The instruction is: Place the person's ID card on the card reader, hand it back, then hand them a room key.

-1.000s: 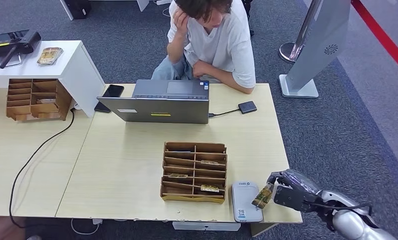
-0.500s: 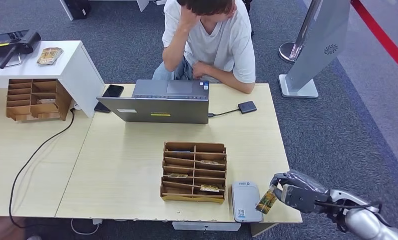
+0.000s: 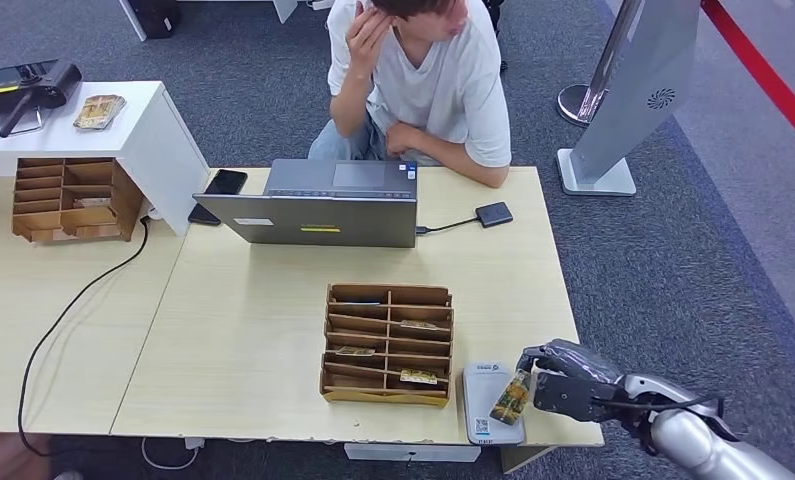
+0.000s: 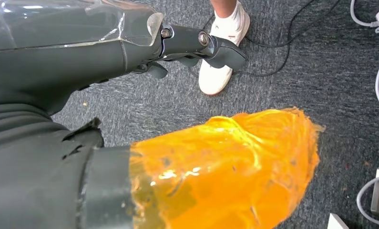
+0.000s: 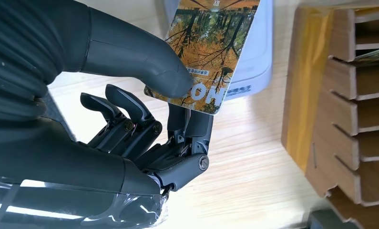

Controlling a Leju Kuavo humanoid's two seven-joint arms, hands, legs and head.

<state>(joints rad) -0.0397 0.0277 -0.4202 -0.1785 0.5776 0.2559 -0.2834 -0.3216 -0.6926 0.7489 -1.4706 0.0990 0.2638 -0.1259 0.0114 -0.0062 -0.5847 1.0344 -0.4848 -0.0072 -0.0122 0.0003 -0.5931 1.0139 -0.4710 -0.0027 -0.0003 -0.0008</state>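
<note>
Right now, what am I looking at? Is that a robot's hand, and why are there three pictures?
Yes, it is a robot shaped like a person. One picture comes from a camera high on its body, looking down at a desk. The other two come from small cameras at its wrists.

The right hand pinches a card with an autumn tree picture, holding it over a grey card reader at the desk's near edge. The right wrist view shows the thumb pressing on that card.

Beside the reader stands a brown card rack with cards in its slots. Farther back sit a laptop and a person.

The left hand hangs near the carpet, holding nothing.
</note>
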